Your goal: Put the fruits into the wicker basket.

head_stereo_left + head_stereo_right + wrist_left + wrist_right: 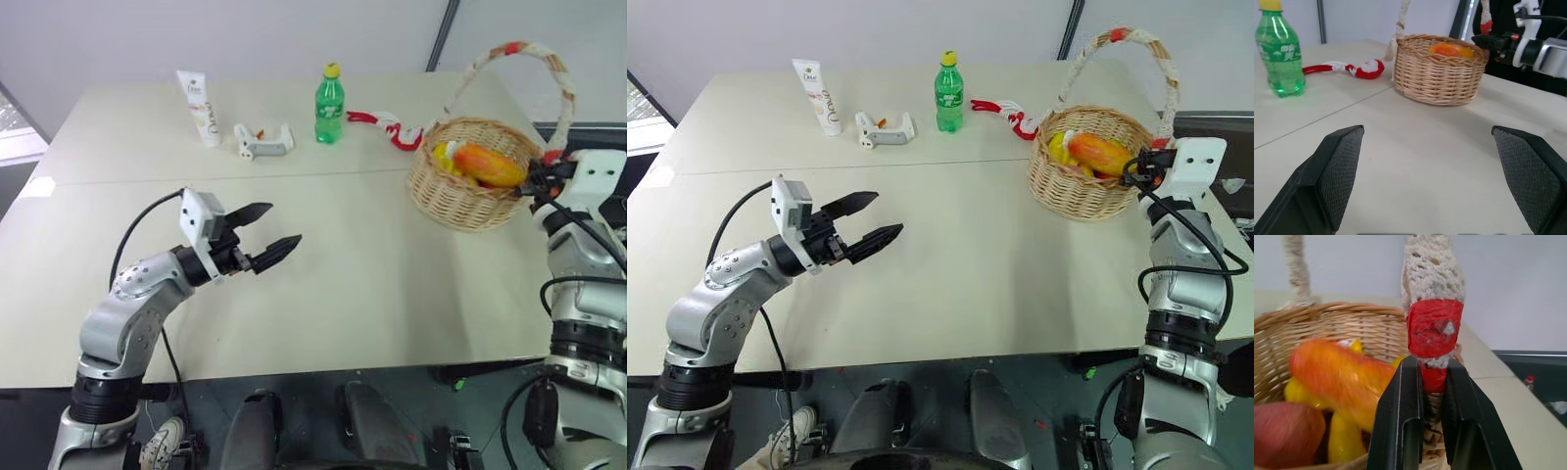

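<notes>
**Fruit in the basket, handle pinched**

The left gripper [263, 234] hovers over the desk [372, 284], fingers spread, holding nothing. The white tube's [199, 108] lettering is unreadable. A green bottle [329, 104] carries a white-lettered label. The wicker basket [460, 196] on the desk's right side holds a mango [1337, 377], bananas [1344, 438] and a partly cut-off reddish fruit [1283, 433]. The right gripper [1431, 382] pinches the basket's handle [1434, 328].

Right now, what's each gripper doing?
Left gripper: open, empty, above the table.
Right gripper: shut on the basket handle.
</notes>
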Controlling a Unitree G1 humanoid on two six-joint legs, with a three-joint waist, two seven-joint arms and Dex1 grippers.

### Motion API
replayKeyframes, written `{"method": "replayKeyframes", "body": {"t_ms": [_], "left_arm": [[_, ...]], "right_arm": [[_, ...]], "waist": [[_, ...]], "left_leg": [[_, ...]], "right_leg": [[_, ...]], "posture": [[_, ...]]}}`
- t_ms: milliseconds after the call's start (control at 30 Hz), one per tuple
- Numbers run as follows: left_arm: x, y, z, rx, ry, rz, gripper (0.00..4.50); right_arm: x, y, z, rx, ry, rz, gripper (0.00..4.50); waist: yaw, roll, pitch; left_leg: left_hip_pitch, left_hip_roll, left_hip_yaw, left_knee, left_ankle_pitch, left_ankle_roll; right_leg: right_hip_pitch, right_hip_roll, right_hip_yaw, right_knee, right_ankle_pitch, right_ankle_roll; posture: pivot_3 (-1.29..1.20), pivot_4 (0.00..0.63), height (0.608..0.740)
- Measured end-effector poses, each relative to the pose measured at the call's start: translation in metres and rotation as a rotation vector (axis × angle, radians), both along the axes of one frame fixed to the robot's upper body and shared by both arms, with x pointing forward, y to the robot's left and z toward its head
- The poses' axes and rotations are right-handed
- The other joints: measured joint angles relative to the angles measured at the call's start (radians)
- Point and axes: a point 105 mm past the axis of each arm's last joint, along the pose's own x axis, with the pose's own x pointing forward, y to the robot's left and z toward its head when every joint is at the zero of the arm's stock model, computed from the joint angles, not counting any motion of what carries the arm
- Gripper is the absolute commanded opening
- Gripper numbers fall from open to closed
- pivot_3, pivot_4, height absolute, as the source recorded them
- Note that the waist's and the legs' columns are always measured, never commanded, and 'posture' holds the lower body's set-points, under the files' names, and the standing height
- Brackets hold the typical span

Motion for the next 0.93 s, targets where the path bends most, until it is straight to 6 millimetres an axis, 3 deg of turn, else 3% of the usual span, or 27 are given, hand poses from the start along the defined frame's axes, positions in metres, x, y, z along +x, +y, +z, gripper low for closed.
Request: {"method": "replayKeyframes", "body": {"t_ms": [33, 167, 300, 433, 533, 633, 733, 800, 933], "left_arm": [[0.0, 0.0, 0.0, 0.001, 0.0, 0.004, 4.5], [0.003, 0.004, -0.003, 0.004, 0.006, 0.038, 4.5], [0.007, 0.018, -0.016, 0.036, 0.044, 0.109, 4.5], [0.013, 0.049, -0.031, 0.076, 0.091, 0.223, 4.5], [0.014, 0.074, -0.04, 0.098, 0.117, 0.303, 4.5], [0.013, 0.092, -0.047, 0.117, 0.132, 0.374, 4.5], [0.008, 0.103, -0.057, 0.125, 0.154, 0.422, 4.5], [0.004, 0.11, -0.062, 0.127, 0.164, 0.454, 4.5], [-0.001, 0.113, -0.067, 0.12, 0.174, 0.478, 4.5]], "right_arm": [[0.0, -0.001, 0.0, 0.0, -0.003, -0.003, 1.34], [-0.004, -0.002, 0.0, -0.012, -0.006, -0.008, 3.31], [-0.028, -0.011, -0.002, -0.072, 0.008, 0.017, 3.31], [-0.056, -0.005, -0.018, -0.116, 0.094, 0.142, 3.31], [-0.07, 0.024, -0.028, -0.164, 0.165, 0.336, 3.31], [-0.078, 0.08, -0.04, -0.221, 0.232, 0.614, 3.31], [-0.083, 0.121, -0.055, -0.231, 0.278, 0.809, 3.31], [-0.078, 0.135, -0.06, -0.225, 0.286, 0.859, 3.31], [-0.068, 0.139, -0.064, -0.238, 0.294, 0.872, 3.31]], "waist": [[0.002, 0.0, 0.0], [0.007, 0.0, 0.0], [0.017, 0.0, 0.0], [0.012, 0.0, 0.0], [0.001, 0.0, 0.0], [-0.002, 0.0, 0.0], [0.005, 0.0, 0.0], [0.007, 0.0, 0.0], [0.017, 0.0, 0.0]], "left_leg": [[0.0, 0.0, 0.0, 0.0, 0.0, 0.0], [-0.001, 0.0, 0.0, 0.0, 0.0, 0.0], [-0.002, -0.001, -0.001, 0.0, 0.0, 0.0], [-0.001, 0.0, -0.001, 0.0, 0.0, 0.0], [0.001, 0.001, -0.001, 0.0, 0.0, 0.0], [0.003, 0.003, -0.001, 0.0, 0.0, 0.0], [0.002, 0.004, -0.001, 0.0, 0.0, 0.0], [0.002, 0.003, -0.001, 0.0, 0.0, 0.0], [0.001, 0.002, -0.001, 0.0, 0.0, 0.0]], "right_leg": [[0.0, 0.0, 0.0, 0.0, 0.0, 0.0], [0.0, -0.001, 0.0, 0.0, 0.0, 0.0], [0.0, -0.002, 0.0, -0.001, 0.0, 0.0], [0.0, -0.002, 0.0, -0.001, 0.0, 0.0], [0.0, 0.0, 0.001, -0.001, 0.0, 0.0], [0.002, 0.002, 0.001, 0.0, 0.0, 0.0], [0.003, 0.003, 0.001, -0.001, 0.0, 0.0], [0.003, 0.002, 0.001, -0.001, 0.0, 0.0], [0.003, -0.001, -0.001, -0.001, 0.0, 0.0]], "posture": [[0.0, 0.15, 0.74], [0.0, 0.15, 0.74], [0.0, 0.15, 0.74], [0.0, 0.15, 0.74], [0.0, 0.15, 0.74], [0.0, 0.15, 0.74], [0.0, 0.15, 0.74], [0.0, 0.15, 0.74], [0.0, 0.15, 0.74]]}}
